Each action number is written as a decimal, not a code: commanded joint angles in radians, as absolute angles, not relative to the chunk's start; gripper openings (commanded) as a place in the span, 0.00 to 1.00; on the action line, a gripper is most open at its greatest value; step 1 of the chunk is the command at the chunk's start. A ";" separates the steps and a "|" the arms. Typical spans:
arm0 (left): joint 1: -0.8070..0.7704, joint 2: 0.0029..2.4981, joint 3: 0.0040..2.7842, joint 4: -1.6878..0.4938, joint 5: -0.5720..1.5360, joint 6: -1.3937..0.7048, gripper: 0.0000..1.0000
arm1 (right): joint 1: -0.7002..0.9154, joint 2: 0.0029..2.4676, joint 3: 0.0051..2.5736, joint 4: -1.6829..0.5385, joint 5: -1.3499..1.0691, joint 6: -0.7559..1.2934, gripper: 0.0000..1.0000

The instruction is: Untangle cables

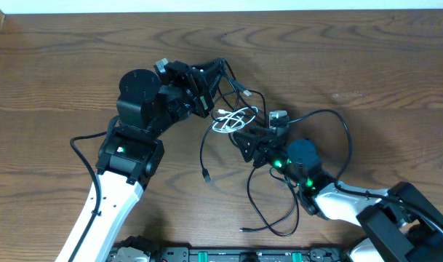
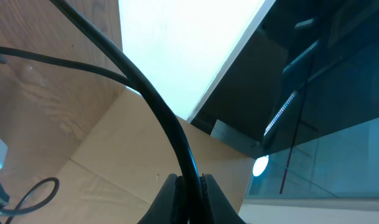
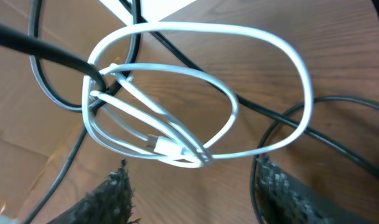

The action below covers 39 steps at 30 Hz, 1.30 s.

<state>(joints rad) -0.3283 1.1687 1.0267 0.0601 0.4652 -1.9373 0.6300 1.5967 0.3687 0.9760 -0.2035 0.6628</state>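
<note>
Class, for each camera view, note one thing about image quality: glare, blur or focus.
Overhead: evenly lit and sharp, but the white strip at the top is washed out. Left wrist: a large blown-out white patch; the black cable near the lens looks soft. Right wrist: the white cord is in focus, the gripper fingers at the bottom are blurred.

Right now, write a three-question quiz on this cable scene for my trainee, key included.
1. True or false: the left fingers are shut on a black cable.
2. Pick one: the looped cord lying between the right fingers in the right wrist view is A) white, B) red, C) yellow.
3. In one word: are the right fingers open or shut?

Key: 1 true; 2 A; 3 open.
</note>
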 commanded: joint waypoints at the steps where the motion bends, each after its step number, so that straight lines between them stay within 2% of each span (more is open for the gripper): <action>1: -0.326 1.152 1.038 0.070 0.464 -1.942 0.08 | 0.649 1.617 0.414 0.981 -0.109 0.577 0.60; 7: -0.326 1.152 1.038 0.070 0.464 -1.943 0.08 | 0.650 1.645 0.472 0.980 -0.107 0.569 0.60; 9: -0.326 1.152 1.038 0.070 0.464 -1.942 0.08 | 0.650 1.658 0.487 0.980 -0.107 0.562 0.52; 13: -0.326 1.152 1.038 0.070 0.464 -1.942 0.08 | 0.650 1.669 0.497 0.967 -0.112 0.552 0.27; 14: -0.326 1.152 1.038 0.069 0.464 -1.942 0.08 | 0.650 1.668 0.497 0.956 -0.125 0.538 0.20; 15: -0.326 1.152 1.038 0.069 0.464 -1.942 0.08 | 0.649 1.667 0.497 0.939 -0.151 0.525 0.04; 16: -0.326 1.152 1.038 0.069 0.464 -1.942 0.08 | 0.648 1.665 0.497 0.913 -0.191 0.518 0.01; 21: -0.326 1.152 1.038 0.069 0.463 -1.914 0.08 | 0.630 1.587 0.496 0.690 -0.392 0.519 0.01; 27: -0.326 1.152 1.038 0.057 0.460 -1.869 0.08 | 0.600 1.320 0.496 0.270 -0.364 0.459 0.01; 30: -0.326 1.156 1.038 0.053 0.459 -1.813 0.08 | 0.590 1.119 0.496 0.033 -0.217 0.447 0.01; 34: -0.326 1.156 1.038 0.046 0.450 -1.712 0.08 | 0.581 0.842 0.496 -0.246 0.105 0.448 0.01; 39: -0.326 1.156 1.038 0.038 0.433 -1.588 0.08 | 0.566 0.571 0.496 -0.501 0.404 0.507 0.01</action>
<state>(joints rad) -0.3286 1.1687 1.0267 0.0303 0.4572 -1.7107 0.5793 0.6849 0.4950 -0.4168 0.1085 0.4698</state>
